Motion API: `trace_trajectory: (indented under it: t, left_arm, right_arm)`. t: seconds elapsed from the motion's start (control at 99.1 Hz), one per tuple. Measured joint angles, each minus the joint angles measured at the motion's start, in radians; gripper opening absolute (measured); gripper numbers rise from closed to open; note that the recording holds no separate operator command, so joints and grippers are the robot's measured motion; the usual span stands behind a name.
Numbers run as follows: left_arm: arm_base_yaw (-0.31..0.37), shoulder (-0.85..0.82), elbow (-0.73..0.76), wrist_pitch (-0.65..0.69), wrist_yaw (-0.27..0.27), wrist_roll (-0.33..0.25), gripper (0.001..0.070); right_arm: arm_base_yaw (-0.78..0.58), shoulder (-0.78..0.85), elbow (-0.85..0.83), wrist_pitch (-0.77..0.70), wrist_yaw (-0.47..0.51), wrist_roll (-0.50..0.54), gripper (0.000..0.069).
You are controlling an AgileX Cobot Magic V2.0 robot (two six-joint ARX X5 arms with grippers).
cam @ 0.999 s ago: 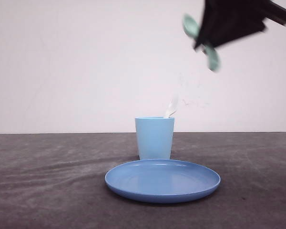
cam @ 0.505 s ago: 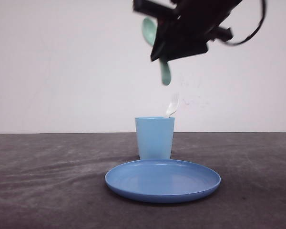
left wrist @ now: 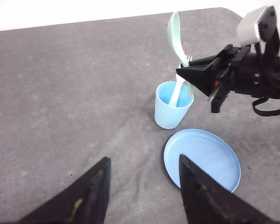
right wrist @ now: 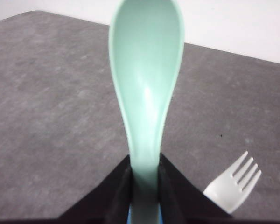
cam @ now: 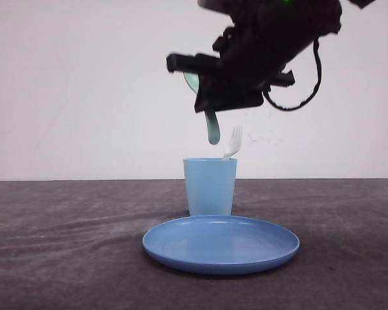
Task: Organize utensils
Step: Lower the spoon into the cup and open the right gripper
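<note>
The mint-green spoon point(cam: 213, 132) hangs handle-down in my right gripper point(cam: 213, 98), which is shut on its neck, and the handle's tip is just above the rim of the light blue cup point(cam: 210, 187). Out of that cup's right side sticks the white fork point(cam: 234, 141), tines up. In the right wrist view the spoon point(right wrist: 147, 88) rises from between the closed fingers point(right wrist: 175, 186), with the fork point(right wrist: 233, 186) beside it. My left gripper point(left wrist: 143, 158) is open and holds nothing, high over the table, looking down at the cup point(left wrist: 170, 114), spoon point(left wrist: 176, 32) and right gripper point(left wrist: 184, 74).
A blue round plate point(cam: 220, 244) lies directly in front of the cup, seen also from the left wrist as the plate point(left wrist: 203, 158). The dark grey table point(cam: 64, 245) spreads wide on both sides. A white wall stands behind.
My right gripper carried the spoon left and down from the upper right, and the handle's tip now hangs just above the cup. Fork, cup and plate stayed put.
</note>
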State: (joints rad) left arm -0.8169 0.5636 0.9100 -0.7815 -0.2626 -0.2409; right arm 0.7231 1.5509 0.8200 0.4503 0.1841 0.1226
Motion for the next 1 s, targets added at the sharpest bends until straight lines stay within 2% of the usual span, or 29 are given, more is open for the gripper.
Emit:
trace_trajectory:
  t: [0.676, 0.737, 0.868, 0.999]
  left_arm:
    - [0.0, 0.0, 0.0, -0.023, 0.0, 0.0, 0.0274]
    - [0.0, 0.0, 0.0, -0.023, 0.0, 0.0, 0.0274]
    - [0.0, 0.0, 0.0, -0.023, 0.0, 0.0, 0.0274]
    - [0.0, 0.0, 0.0, -0.023, 0.0, 0.0, 0.0274]
  right_arm:
    - [-0.024, 0.127, 0.025, 0.031, -0.008, -0.003, 0.0086]
    - [-0.024, 0.129, 0.025, 0.029, -0.015, -0.003, 0.0123]
    - [-0.024, 0.129, 0.025, 0.029, -0.026, -0.002, 0.0289]
    - [-0.023, 0.129, 0.027, 0.029, -0.026, -0.002, 0.033]
